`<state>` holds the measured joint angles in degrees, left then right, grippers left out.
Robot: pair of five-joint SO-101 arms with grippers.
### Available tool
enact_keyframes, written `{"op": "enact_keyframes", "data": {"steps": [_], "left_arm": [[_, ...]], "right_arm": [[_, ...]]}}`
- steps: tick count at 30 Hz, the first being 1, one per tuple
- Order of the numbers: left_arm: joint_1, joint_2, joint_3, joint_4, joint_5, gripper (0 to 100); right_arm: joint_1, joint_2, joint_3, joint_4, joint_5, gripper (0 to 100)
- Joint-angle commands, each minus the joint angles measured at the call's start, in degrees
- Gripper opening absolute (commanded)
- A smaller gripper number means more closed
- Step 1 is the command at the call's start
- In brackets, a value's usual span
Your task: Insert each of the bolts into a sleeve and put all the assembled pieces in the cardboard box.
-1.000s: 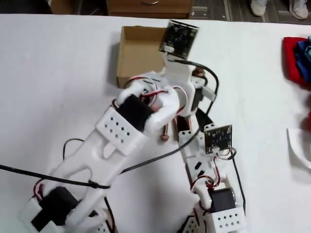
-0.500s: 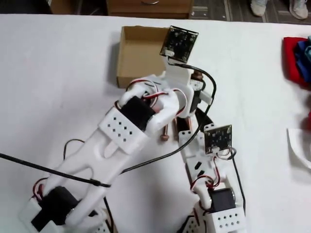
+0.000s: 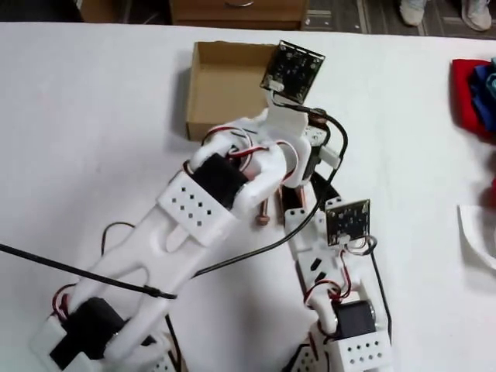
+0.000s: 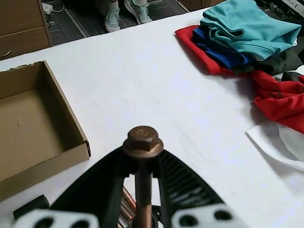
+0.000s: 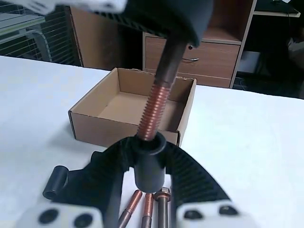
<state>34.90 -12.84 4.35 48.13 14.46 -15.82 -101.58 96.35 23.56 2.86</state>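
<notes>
- Bolt [image 5: 153, 110], copper coloured with a threaded shank, hangs tip-down from the left gripper [image 4: 142, 159]; its jaws are closed on the shank just under the hex head; in the high view this sits in the upper centre of the frame, just right of the cardboard box [image 3: 223, 93]
- Sleeve [image 5: 149, 173], a short black tube, stands upright directly under the bolt; the right gripper [image 5: 149, 161] has its jaws clamped shut on it
- Key relation: the bolt's tip meets the sleeve's open mouth, but the bolt's long axis leans away from the sleeve's upright axis; most of the thread is outside the sleeve; by my judgement the axes need lining up before the push down, or the thread may catch on the rim; the left arm would do the driving while the right one only steadies
- Cardboard box lies open on the white table [image 3: 93, 116], its bare floor in view, just beyond both grippers
- Spare bolts [image 5: 145, 211] lie close together on the table beneath the right gripper; a loose sleeve [image 5: 56, 181] lies on its side near them
- Hard to make out: in the high view the arms cover the joint between bolt and sleeve; how far the tip has entered cannot be told; the spare bolts are cut off at the frame edge, so their count is uncertain
</notes>
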Motion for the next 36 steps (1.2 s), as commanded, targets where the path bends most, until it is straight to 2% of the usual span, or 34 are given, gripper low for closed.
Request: {"op": "enact_keyframes", "data": {"steps": [1,14,19,22,28,36], "left_arm": [[-0.6,-0.4,0.8,-1.6,-1.8,3],[-0.2,-0.9,9.4,-6.8,-3.6,3],[-0.3,-1.0,9.9,-6.7,-3.6,3],[-0.2,-1.1,9.5,-6.6,-3.6,3],[-0.3,-6.1,13.1,-6.3,-3.6,3],[-0.2,-14.9,25.3,-6.8,-3.6,3]], "right_arm": [[-0.3,-1.2,0.6,-0.7,-0.5,2.1],[-0.3,-1.3,-0.5,2.2,-0.7,2.1],[0.1,-1.3,-4.2,7.6,-7.7,2.1],[0.1,-1.3,-4.5,8.1,-7.8,2.1],[0.1,-1.3,-4.5,8.1,-7.8,2.1],[0.1,-1.3,-4.6,8.1,-7.8,2.1]]}}
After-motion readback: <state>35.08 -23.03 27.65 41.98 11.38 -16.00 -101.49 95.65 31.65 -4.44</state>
